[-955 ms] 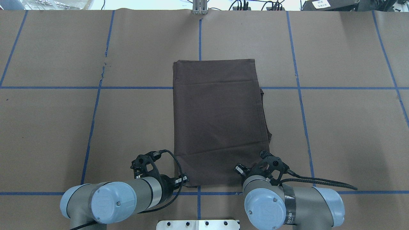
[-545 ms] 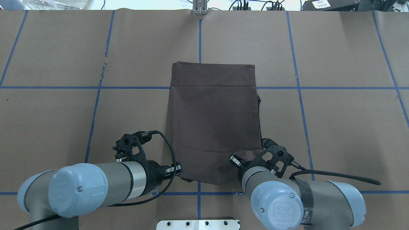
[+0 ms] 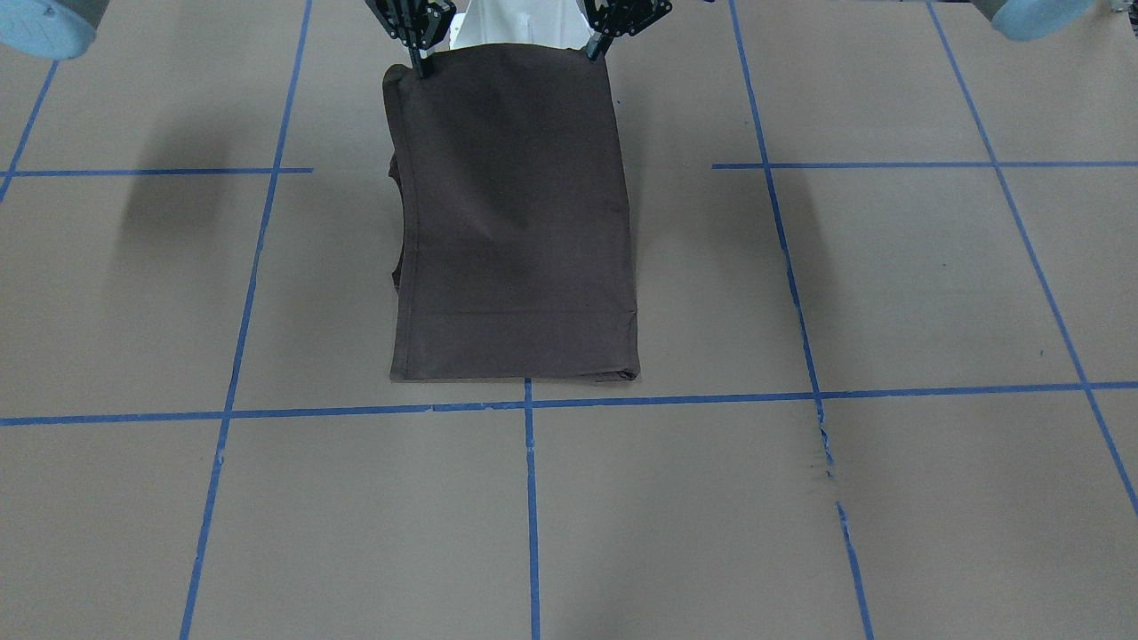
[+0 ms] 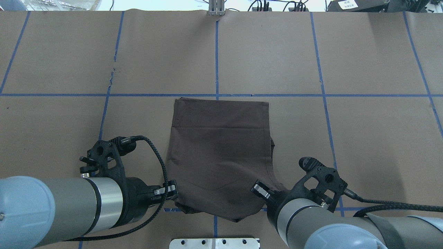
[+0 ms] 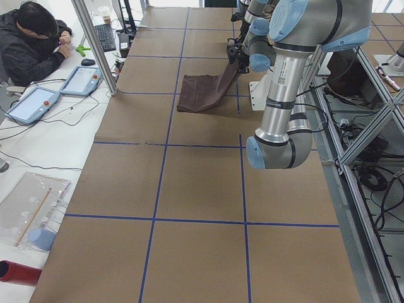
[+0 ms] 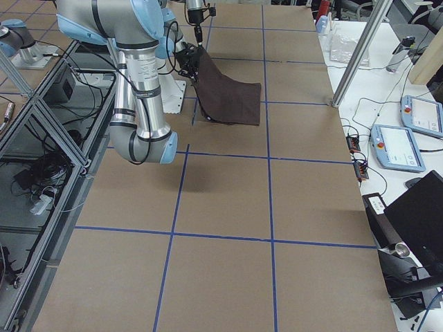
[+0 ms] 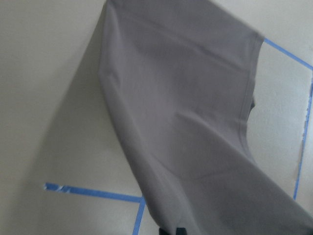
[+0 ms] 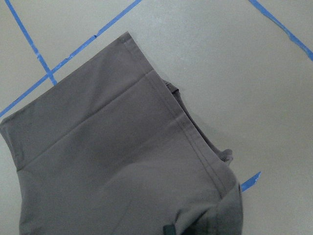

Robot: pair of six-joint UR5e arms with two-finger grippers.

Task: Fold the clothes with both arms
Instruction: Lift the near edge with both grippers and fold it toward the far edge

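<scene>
Pinching shut on the one dark T-shirt (image 4: 218, 155) with two claws, the left gripper (image 3: 594, 52) on one near corner and the right gripper (image 3: 420, 67) on the other. Holding that near edge raised over the table (image 4: 363, 52) close to the robot's base, the cloth sloping down to a far hem lying flat just short of a blue tape line (image 3: 711, 398). Reaching in with two arms, left arm (image 4: 69, 204) and right arm (image 4: 311, 221), one at each side.

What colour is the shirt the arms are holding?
The T-shirt is plain dark brown, with no pattern; the overhead view shows it best.
</scene>
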